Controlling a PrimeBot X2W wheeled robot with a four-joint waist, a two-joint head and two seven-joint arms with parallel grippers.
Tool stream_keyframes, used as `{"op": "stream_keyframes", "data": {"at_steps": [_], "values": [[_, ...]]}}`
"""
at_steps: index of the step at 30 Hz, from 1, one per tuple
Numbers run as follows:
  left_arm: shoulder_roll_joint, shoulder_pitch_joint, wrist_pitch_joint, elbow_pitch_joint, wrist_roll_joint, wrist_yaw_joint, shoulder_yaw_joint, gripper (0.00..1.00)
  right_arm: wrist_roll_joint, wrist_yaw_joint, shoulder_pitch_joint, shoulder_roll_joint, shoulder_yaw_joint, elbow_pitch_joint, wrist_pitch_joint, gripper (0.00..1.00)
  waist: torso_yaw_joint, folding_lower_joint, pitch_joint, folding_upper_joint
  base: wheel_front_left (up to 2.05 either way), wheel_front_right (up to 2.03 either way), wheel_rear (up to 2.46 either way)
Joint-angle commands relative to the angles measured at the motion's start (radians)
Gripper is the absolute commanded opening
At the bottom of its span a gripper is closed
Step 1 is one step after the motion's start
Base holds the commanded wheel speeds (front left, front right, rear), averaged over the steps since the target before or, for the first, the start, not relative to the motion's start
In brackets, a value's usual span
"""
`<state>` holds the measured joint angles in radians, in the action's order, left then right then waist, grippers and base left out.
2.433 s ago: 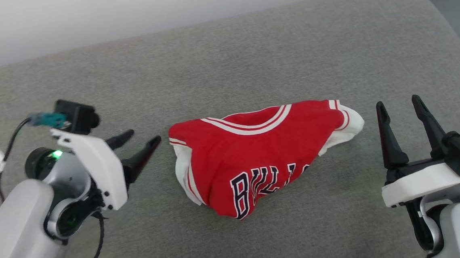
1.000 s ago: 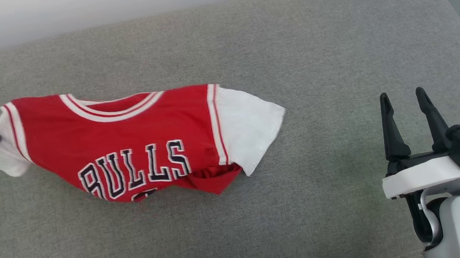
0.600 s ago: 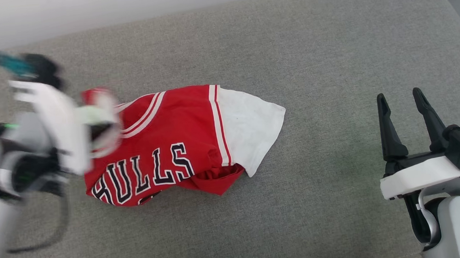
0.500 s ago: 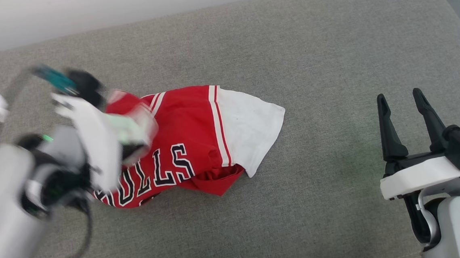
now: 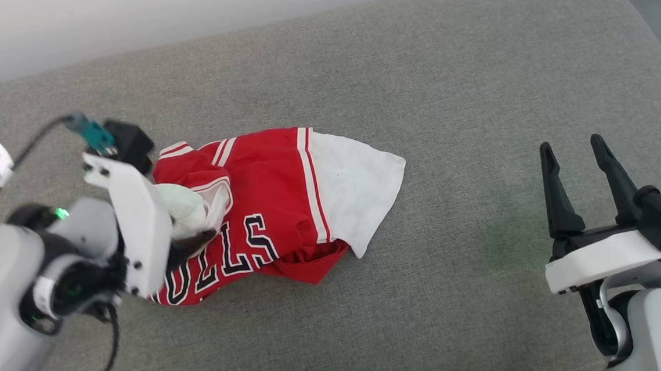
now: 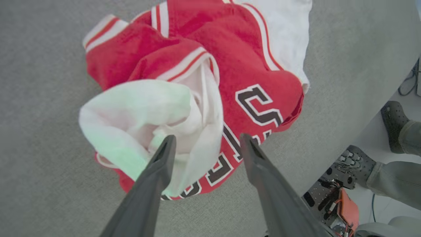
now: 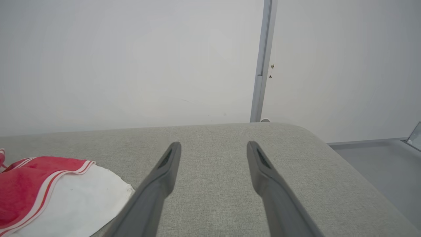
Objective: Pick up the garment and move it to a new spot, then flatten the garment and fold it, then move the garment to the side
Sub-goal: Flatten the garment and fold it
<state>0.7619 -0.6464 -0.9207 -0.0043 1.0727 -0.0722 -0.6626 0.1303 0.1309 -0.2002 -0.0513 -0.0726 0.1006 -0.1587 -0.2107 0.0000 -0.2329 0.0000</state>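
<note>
Now that the left end effector [image 6: 207, 138] has let go: jaws spread wide, white sleeve [image 6: 138, 108] loose against one finger, not pinched.
Garment [image 5: 273, 201]: bunched left of centre on the grey surface [image 5: 445, 84]; the move looks done, flattening next.
Right end effector [image 5: 571, 144]: open, empty, well apart.
Lettering: "ULLS" legible, first letter hidden.
</note>
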Motion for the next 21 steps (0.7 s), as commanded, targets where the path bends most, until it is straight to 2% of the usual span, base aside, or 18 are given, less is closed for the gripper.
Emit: {"op": "stream_keyframes", "data": {"at_steps": [1,6,11,15,17,18,21], "values": [[0.013,-0.025,-0.003,-0.013,-0.009,-0.009,0.011,1.00,-0.006,0.000,0.006,0.001,-0.003,-0.002,-0.002,1.00,0.000,0.0000,0.002,0.0000,0.00,0.00,0.00],[0.036,-0.067,-0.007,-0.006,-0.064,-0.007,0.003,1.00,0.006,0.000,0.009,0.001,0.002,-0.004,-0.006,1.00,-0.004,0.0000,0.004,0.0000,0.00,0.00,0.00],[0.012,-0.076,0.009,0.047,-0.086,0.013,-0.021,1.00,0.013,0.000,0.000,0.001,0.008,-0.002,-0.010,1.00,-0.010,0.0000,-0.001,0.0000,0.00,0.00,0.00],[-0.020,-0.084,0.042,0.116,-0.103,0.046,-0.042,1.00,0.014,0.000,-0.008,0.001,0.011,-0.001,-0.012,1.00,-0.012,0.0000,-0.009,0.0000,0.00,0.00,0.00],[-0.029,-0.089,0.056,0.138,-0.110,0.057,-0.043,0.96,0.011,0.000,-0.009,0.001,0.013,0.000,-0.014,1.00,-0.011,0.0000,-0.011,0.0000,0.00,0.00,0.00],[-0.043,-0.093,0.078,0.182,-0.111,0.075,-0.044,0.00,0.010,0.000,-0.010,0.001,0.018,0.004,-0.021,1.00,-0.011,0.0000,-0.013,0.0000,0.00,0.00,0.00],[-0.053,-0.100,0.094,0.215,-0.100,0.089,-0.035,0.00,0.008,0.000,-0.012,0.001,0.020,0.009,-0.022,1.00,-0.010,0.0000,-0.012,0.0000,0.00,0.00,0.00]]}}
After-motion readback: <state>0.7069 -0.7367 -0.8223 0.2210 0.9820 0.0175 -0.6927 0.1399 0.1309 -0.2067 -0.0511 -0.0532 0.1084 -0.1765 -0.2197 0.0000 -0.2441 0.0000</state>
